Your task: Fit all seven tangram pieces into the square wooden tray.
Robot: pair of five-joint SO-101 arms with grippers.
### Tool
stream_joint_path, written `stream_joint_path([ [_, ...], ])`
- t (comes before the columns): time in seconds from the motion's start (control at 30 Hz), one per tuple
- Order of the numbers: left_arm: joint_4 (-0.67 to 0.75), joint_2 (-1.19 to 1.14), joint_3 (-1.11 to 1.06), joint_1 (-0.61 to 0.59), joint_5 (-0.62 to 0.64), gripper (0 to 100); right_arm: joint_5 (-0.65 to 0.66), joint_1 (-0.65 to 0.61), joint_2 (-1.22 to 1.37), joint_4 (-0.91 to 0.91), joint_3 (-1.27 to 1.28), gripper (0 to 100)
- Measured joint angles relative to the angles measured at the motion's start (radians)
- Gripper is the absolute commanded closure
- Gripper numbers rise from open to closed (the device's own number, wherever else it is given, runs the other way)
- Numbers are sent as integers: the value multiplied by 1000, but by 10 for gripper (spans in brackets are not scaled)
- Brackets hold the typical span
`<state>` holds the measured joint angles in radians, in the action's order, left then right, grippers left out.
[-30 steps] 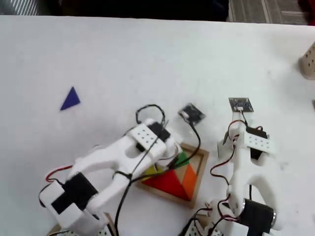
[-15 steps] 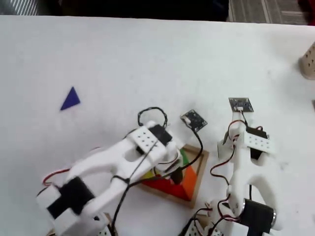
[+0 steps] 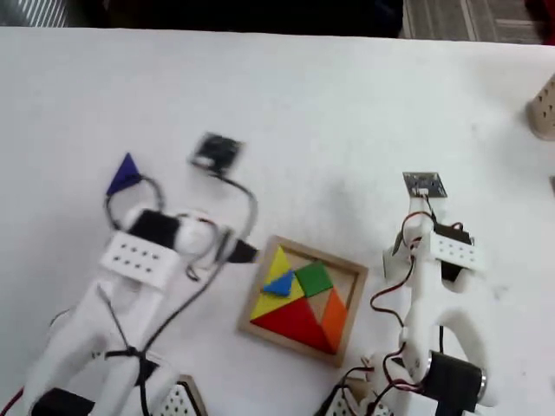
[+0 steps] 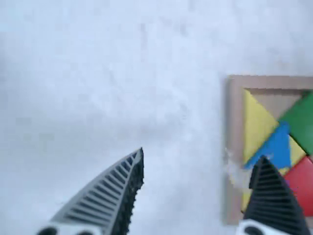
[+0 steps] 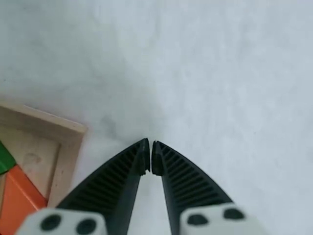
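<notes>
Tray (image 3: 321,254) on table (image 3: 347,104), pieces (image 3: 299,319) inside; loose triangle (image 3: 124,174) well left.

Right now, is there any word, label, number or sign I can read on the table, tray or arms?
None readable. The wooden tray, the tangram pieces and the white table bear no print; any marking on the small circuit board is too small to tell.

Pretty bright, even light over the white bench (image 3: 286,95), almost washed out from above. Shadows are soft and faint, like the one by the tray (image 5: 44,122) corner.
</notes>
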<state>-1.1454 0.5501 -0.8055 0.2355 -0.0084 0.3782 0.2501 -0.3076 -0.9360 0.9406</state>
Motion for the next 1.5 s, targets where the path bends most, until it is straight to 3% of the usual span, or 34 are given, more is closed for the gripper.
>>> stream_joint_path([
  [0.1, 153, 5, -130, -126, 68, 841, 0, 0, -40, -80, -20, 981],
  [0.23, 304, 6, -187, -195, 144, 985, -35, -28, -141, -212, -46, 981],
  [0.47, 325, 8, -187, -195, 153, 977, -15, -133, -311, -279, -52, 981],
  [0.77, 351, 8, -189, -201, 160, 976, 37, -554, -376, -244, -52, 981],
  [0.93, 394, 8, -189, -278, 183, 976, 40, -727, -382, -133, 2, 981],
  [1.13, 419, 8, -189, -299, 249, 976, 40, -827, -382, 48, 68, 981],
  [1.4, 491, 8, -224, -333, 253, 976, 46, -1007, -382, 218, 175, 981],
  [1.5, 496, 8, -224, -333, 253, 976, 46, -1019, -382, 278, 218, 981],
])
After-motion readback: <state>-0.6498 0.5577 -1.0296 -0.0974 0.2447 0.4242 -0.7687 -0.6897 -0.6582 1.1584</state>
